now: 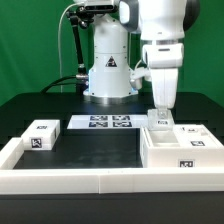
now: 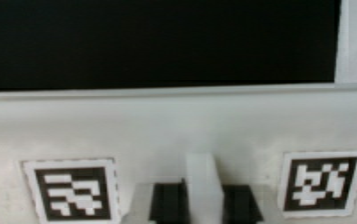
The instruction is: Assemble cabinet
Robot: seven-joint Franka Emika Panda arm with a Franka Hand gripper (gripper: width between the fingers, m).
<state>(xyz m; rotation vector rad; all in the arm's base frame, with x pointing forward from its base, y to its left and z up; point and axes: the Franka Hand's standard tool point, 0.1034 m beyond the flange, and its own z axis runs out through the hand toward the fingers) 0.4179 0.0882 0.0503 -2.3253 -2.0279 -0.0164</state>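
Observation:
The white cabinet body (image 1: 186, 150) lies at the exterior view's right, with marker tags on its top and front. My gripper (image 1: 160, 109) hangs straight down over its far left corner. In the wrist view the two dark fingers (image 2: 166, 203) stand close on either side of a thin upright white panel (image 2: 200, 178), and the gripper (image 2: 200, 205) looks shut on it. Two tags (image 2: 72, 190) flank the panel on the white surface (image 2: 175, 125) below. A smaller white tagged block (image 1: 41, 136) lies apart at the exterior view's left.
The marker board (image 1: 110, 122) lies flat in front of the robot base (image 1: 108, 70). A long low white border wall (image 1: 90, 181) runs along the front and up the left side. The black tabletop (image 1: 100, 148) lies between block and cabinet body.

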